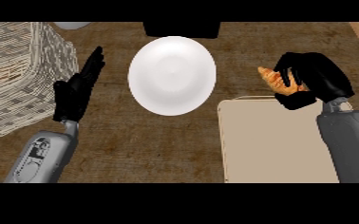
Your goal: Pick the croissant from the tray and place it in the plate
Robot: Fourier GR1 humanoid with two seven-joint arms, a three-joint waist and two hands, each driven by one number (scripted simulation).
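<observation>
A golden-brown croissant [275,80] is in my right hand [312,78], whose fingers and thumb curl round it; its left end and middle show. The hand holds it just above the far edge of the beige tray [270,142], which lies at the lower right. The white plate [172,75] lies on the brown counter at centre, left of the croissant and apart from it, with nothing on it. My left hand [76,91] rests open at the left, fingers straight and pointing away from me, beside the plate.
A woven wicker basket [32,71] fills the far left, close to my left hand. A black object [182,29] sits just beyond the plate, and a pale round thing [72,25] shows at the top left.
</observation>
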